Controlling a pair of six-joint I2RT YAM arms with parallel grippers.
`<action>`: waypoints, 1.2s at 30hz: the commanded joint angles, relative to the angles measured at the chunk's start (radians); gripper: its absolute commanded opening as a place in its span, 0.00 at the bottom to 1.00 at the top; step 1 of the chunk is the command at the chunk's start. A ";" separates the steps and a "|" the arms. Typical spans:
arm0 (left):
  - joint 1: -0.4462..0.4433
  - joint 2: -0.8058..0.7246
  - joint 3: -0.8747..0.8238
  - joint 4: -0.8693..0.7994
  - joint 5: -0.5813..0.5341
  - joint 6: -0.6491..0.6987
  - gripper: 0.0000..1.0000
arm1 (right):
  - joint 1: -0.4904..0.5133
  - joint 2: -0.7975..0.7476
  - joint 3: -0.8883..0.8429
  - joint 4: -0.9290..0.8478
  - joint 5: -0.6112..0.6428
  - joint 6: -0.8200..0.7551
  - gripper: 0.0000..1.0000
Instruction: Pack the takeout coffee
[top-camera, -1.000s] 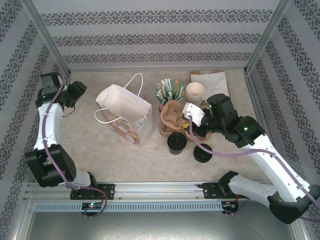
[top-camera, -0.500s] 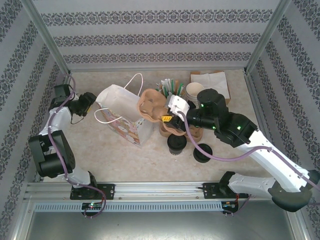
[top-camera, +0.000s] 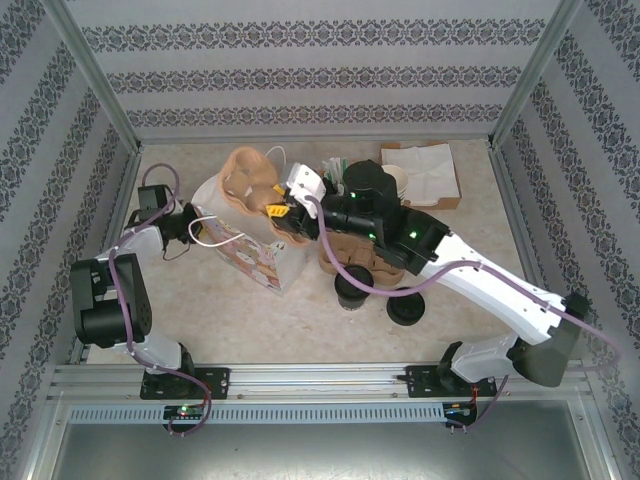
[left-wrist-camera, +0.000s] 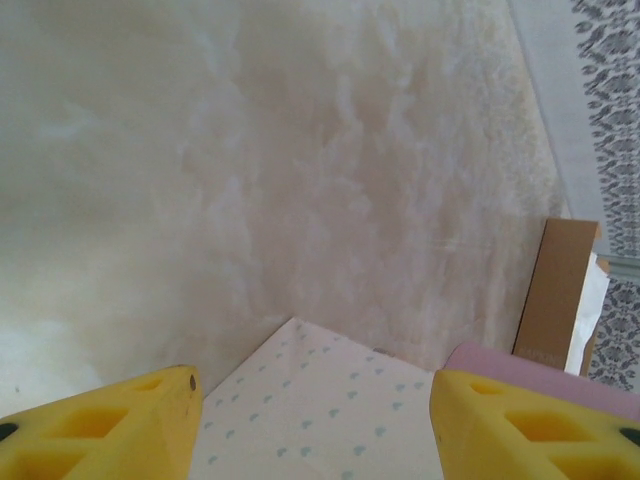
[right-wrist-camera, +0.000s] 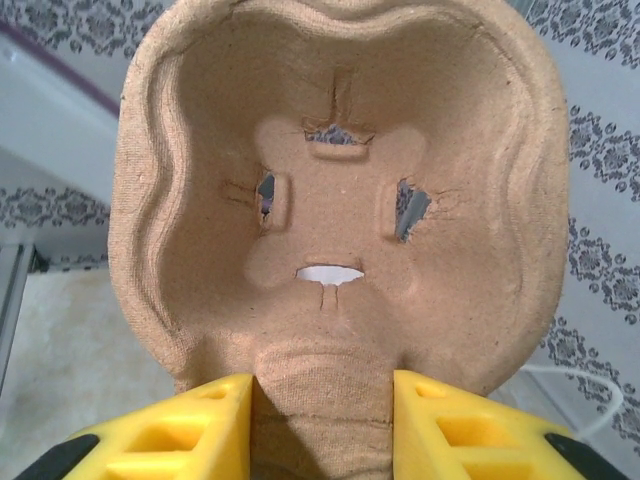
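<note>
The right end effector (top-camera: 280, 212) is clamped on a brown moulded-pulp cup carrier (top-camera: 248, 178). In the right wrist view its yellow fingers (right-wrist-camera: 180, 430) press either side of the carrier's central ridge, and the carrier's (right-wrist-camera: 335, 200) hollow upper side faces the camera. The carrier hangs tilted ahead of this end effector, over the open top of a white paper gift bag with cord handles (top-camera: 240, 245).

The left end effector (top-camera: 192, 225) sits against the bag's left side. Its jaws stand moderately apart, and the bag's heart-printed panel (left-wrist-camera: 320, 420) shows between them. Whether they touch it I cannot tell.

The takeout coffee, a small dark cup with a round black plastic lid (top-camera: 352, 288), stands on the pale counter (top-camera: 300, 320). It is to the right of the right end effector and nearer the robot, beside that arm. A loose flat black lid (top-camera: 405, 310) lies near the cup's far side from the end effector.
</note>
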 joint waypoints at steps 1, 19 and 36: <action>-0.029 -0.049 -0.054 0.060 0.004 -0.018 0.62 | 0.014 0.036 0.065 0.111 0.000 0.042 0.38; -0.153 -0.348 -0.233 -0.013 0.001 -0.059 0.63 | -0.073 0.155 0.116 0.025 -0.157 0.021 0.37; -0.152 -0.556 -0.104 -0.380 -0.130 0.058 0.65 | -0.081 0.134 0.040 -0.057 -0.271 0.001 0.37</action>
